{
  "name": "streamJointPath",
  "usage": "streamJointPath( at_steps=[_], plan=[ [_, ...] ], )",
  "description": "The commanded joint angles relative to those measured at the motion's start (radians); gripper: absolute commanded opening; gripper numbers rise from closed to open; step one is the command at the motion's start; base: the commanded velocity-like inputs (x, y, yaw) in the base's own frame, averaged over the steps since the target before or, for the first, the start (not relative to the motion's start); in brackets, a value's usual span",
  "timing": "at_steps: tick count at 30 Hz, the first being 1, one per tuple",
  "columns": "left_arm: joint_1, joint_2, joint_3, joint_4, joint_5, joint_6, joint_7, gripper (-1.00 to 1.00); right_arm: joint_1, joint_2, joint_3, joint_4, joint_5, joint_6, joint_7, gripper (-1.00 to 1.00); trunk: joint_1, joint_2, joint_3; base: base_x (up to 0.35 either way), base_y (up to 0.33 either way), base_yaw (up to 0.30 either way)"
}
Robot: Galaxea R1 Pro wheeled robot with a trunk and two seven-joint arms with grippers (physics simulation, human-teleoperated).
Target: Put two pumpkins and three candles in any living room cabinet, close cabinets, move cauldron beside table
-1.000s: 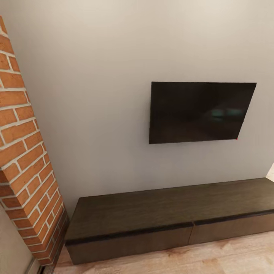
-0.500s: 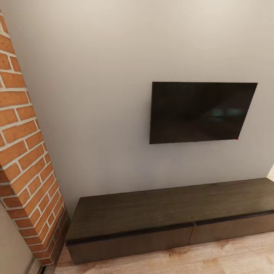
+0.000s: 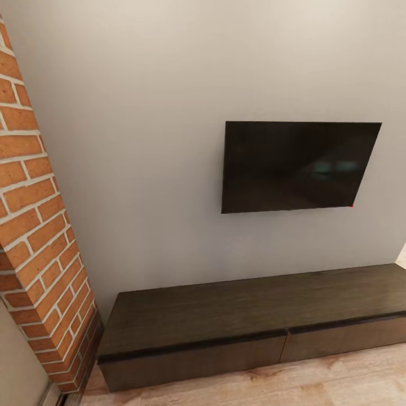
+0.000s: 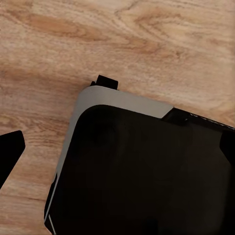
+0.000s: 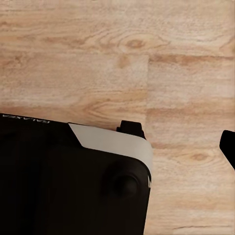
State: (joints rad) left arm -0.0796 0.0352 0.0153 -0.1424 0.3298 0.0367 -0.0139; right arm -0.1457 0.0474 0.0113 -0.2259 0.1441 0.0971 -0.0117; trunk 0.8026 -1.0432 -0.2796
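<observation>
One cabinet (image 3: 248, 327), shut, TV (image 3: 299, 166) above

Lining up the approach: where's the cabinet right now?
In the head view the cabinet sits low against the wall, below the TV, its left end by the brick fireplace; both drawer fronts look shut.

Plain grey wall (image 3: 146, 141) carries a black TV (image 3: 296, 165), mounted flat. Brick fireplace column (image 3: 34, 237) stands at left. Light wood-plank floor (image 3: 316, 383) runs below.
</observation>
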Motion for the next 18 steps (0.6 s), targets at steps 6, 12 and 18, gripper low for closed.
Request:
streamJointPath(
  at_steps=[6, 12, 18],
  plan=[
    [0.0, 0.0, 0.002, -0.001, 0.006, 0.006, 0.004, 1.0, 0.0, 0.0, 0.0, -0.003, 0.01, 0.008, -0.003, 1.0, 0.0, -0.001, -0.001, 0.0, 0.0, 0.02],
    [0.0, 0.0, 0.002, 0.0, 0.006, 0.007, 0.009, 1.0, 0.0, -0.001, 0.0, -0.004, 0.011, 0.009, -0.007, 1.0, 0.0, -0.001, -0.001, 0.0, -0.066, 0.233],
    [0.0, 0.001, 0.002, 0.0, 0.006, 0.008, 0.008, 1.0, 0.0, -0.003, -0.001, -0.005, 0.012, 0.009, -0.005, 1.0, 0.0, -0.001, -0.001, 0.0, -0.267, 0.289]
  ],
)
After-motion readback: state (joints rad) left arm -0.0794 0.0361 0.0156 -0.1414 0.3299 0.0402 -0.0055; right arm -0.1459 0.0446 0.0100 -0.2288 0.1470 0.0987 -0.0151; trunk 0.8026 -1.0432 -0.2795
